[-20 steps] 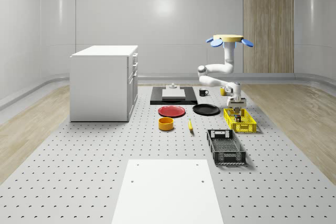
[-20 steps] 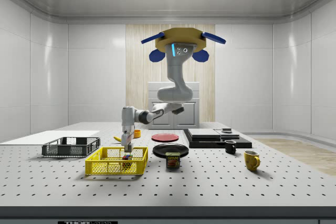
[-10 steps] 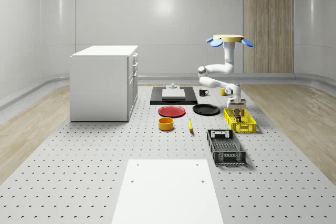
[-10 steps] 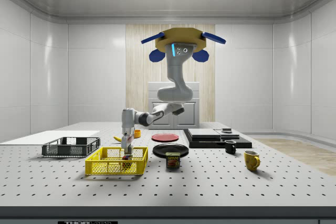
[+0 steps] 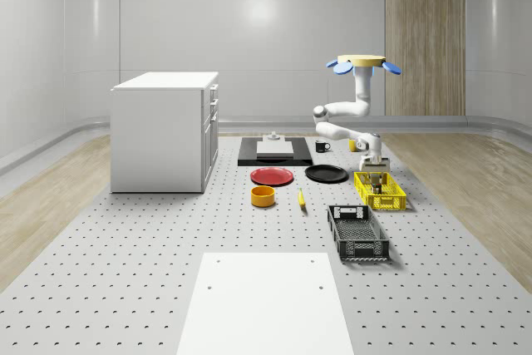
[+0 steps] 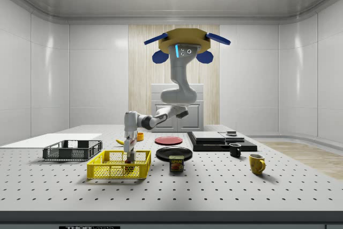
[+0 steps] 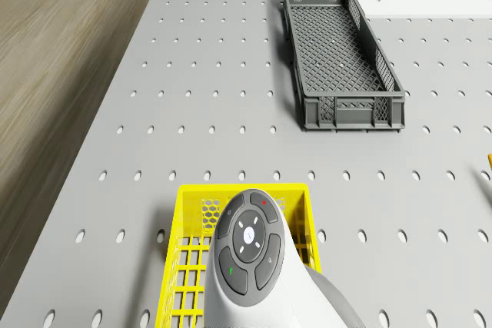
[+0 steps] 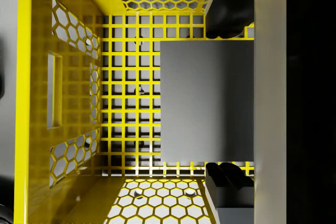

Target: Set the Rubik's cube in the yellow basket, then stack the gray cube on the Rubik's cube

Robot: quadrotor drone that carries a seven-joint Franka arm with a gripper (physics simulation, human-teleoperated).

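The drone (image 5: 362, 62) hovers above the far right of the table, behind the yellow basket (image 5: 391, 203), with its arm bent down into the basket. In the side view the gripper (image 6: 128, 156) hangs inside the yellow basket (image 6: 115, 170). In the wrist view the gray cube (image 8: 207, 100) sits between the two dark fingers (image 8: 228, 17), which stand just clear of its edges. The gripper (image 8: 228, 100) is open around it over the basket's mesh floor (image 8: 126, 103). The gray cube hides whatever lies under it. The arm's hand covers part of the basket (image 7: 173, 266) in the drone view.
A gray crate (image 5: 357, 233) lies in front of the basket. A black plate (image 5: 326, 174), a red plate (image 5: 272, 176) and an orange bowl (image 5: 263, 196) sit toward the whole-scene view's left. A can (image 6: 176, 163) and a yellow mug (image 6: 256, 163) stand nearby. A white cabinet (image 5: 164, 130) stands far left.
The gripper has shifted slightly inside the yellow basket with the gray cube. The coloured cube seen under it a second ago in the side view is now covered. The drone holds its place.
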